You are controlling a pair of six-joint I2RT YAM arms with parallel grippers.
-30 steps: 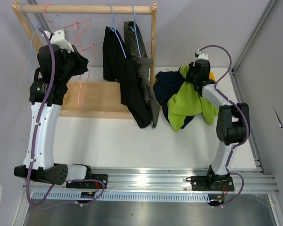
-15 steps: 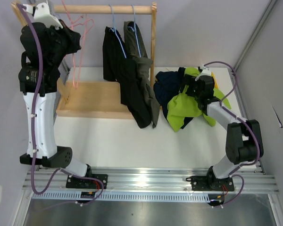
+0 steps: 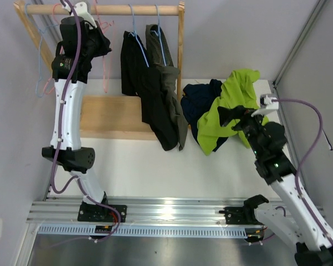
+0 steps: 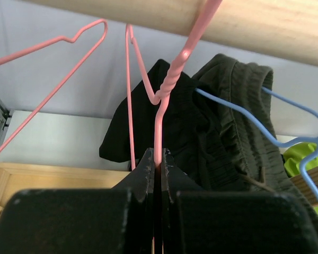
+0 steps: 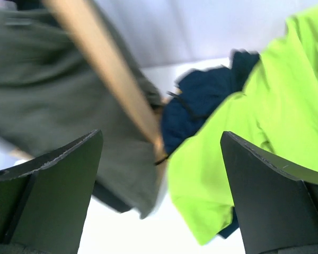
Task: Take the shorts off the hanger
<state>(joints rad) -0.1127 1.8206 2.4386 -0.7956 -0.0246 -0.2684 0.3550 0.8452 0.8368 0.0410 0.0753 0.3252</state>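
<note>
Black shorts (image 3: 134, 72) and olive-grey shorts (image 3: 169, 88) hang on blue hangers (image 3: 132, 22) from the wooden rail (image 3: 116, 10); lime green shorts (image 3: 233, 102) and navy shorts (image 3: 202, 100) lie on the table (image 3: 155, 166). My left gripper (image 4: 158, 159) pinches the bare pink hanger (image 4: 169, 87), probably to rehang it; my right gripper (image 5: 159, 140) gapes empty.

The two arms are built alike. The left arm (image 3: 66, 119) has smooth white link shells between bulky black joint housings, and a thin purple cable (image 3: 76, 39) runs loosely along it. The right arm (image 3: 293, 191) is the same white and black, with a second purple cable (image 3: 313, 124) and a small green light (image 3: 276, 164) on one black joint. Each arm ends in a black base plate (image 3: 102, 213). The left gripper (image 4: 158, 153) has matte black fingers (image 4: 144, 172) with faintly grainy faces. The right gripper (image 5: 160, 135) has broad, flat, wedge-shaped black fingers (image 5: 53, 174) with paler edges.
</note>
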